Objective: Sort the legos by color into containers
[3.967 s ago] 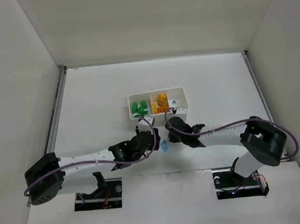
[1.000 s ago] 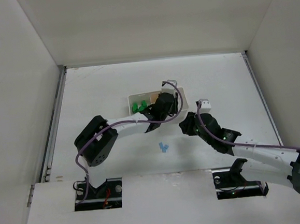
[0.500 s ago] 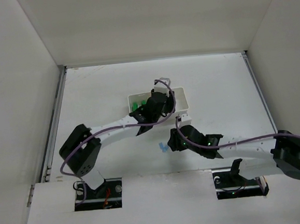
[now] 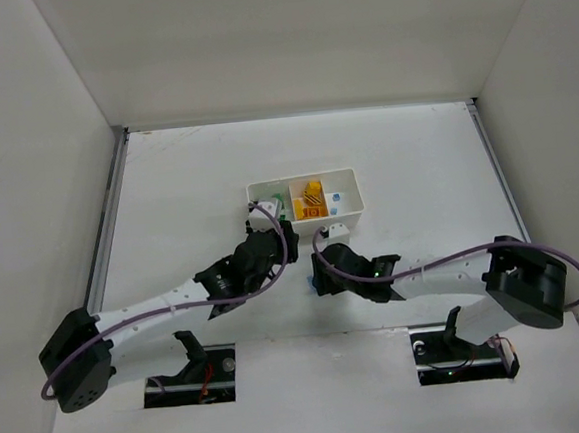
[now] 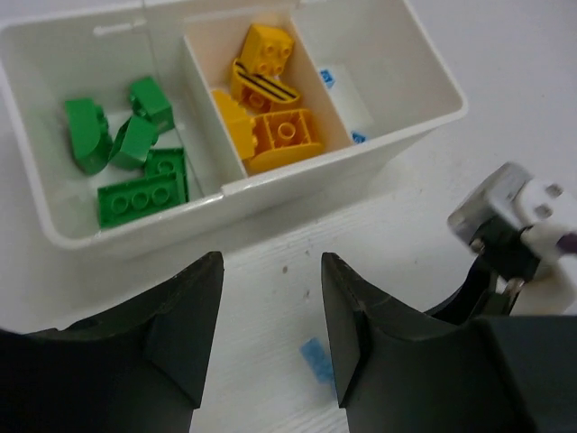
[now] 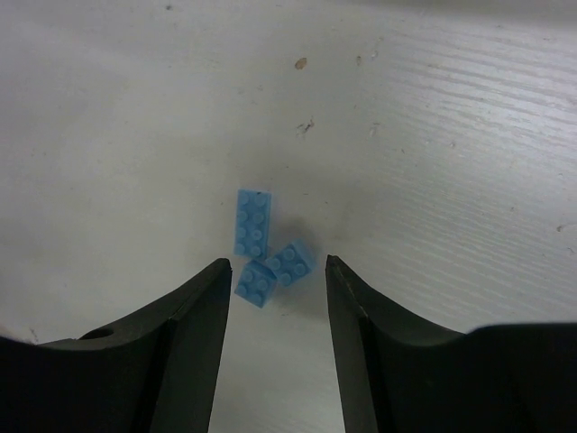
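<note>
The white tray (image 5: 424, 126) holds several green legos (image 5: 135, 194) in its left container, yellow ones (image 5: 279, 135) in the middle and small blue pieces (image 5: 326, 76) on the right. Three pale blue legos (image 6: 253, 224) lie clustered on the table. My right gripper (image 6: 276, 263) hovers open right over them, a finger on each side of the two nearer bricks. My left gripper (image 5: 270, 271) is open and empty just in front of the tray, with one blue lego (image 5: 315, 358) on the table by its right finger. From above, the left gripper (image 4: 283, 239) and right gripper (image 4: 314, 275) sit close together.
The tray (image 4: 257, 189) stands mid-table, just beyond both grippers. White walls enclose the table on three sides. The right wrist's white camera housing (image 5: 518, 212) shows close beside my left gripper.
My left gripper has pulled back from above the tray to its near side. My right gripper has swung left over the blue legos and has opened.
</note>
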`<action>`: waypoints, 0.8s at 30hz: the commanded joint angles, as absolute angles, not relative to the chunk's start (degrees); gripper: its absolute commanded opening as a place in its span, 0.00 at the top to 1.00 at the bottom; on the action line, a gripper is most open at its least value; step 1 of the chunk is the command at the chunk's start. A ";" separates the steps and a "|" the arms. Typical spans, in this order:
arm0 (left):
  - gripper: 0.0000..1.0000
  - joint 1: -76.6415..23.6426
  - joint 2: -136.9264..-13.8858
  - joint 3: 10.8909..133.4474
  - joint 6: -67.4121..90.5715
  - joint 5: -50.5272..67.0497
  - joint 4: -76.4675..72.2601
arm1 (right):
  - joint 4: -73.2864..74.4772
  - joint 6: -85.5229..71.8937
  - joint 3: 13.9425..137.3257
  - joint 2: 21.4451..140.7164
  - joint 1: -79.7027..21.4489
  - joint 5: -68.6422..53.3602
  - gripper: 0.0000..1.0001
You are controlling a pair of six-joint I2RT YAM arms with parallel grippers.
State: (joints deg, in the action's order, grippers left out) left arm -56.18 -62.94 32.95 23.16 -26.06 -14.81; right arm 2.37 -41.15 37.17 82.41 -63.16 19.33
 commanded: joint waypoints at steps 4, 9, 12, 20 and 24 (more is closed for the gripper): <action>0.56 -56.73 -57.22 28.57 27.68 -28.74 -13.27 | 8.08 -43.15 42.27 84.63 -63.76 24.61 0.54; 0.56 -56.64 -57.13 27.77 27.77 -28.56 -13.88 | 10.37 -43.42 44.29 86.74 -64.20 24.52 0.57; 0.56 -56.73 -56.95 27.51 27.69 -28.48 -14.15 | 11.86 -43.59 45.35 87.71 -64.73 24.43 0.57; 0.56 -57.70 -55.11 25.23 28.74 -28.30 -13.27 | 14.32 -44.91 46.76 90.44 -65.34 23.99 0.62; 0.56 -58.31 -54.41 24.08 29.88 -28.21 -12.83 | 14.59 -45.53 46.50 90.44 -65.43 25.13 0.68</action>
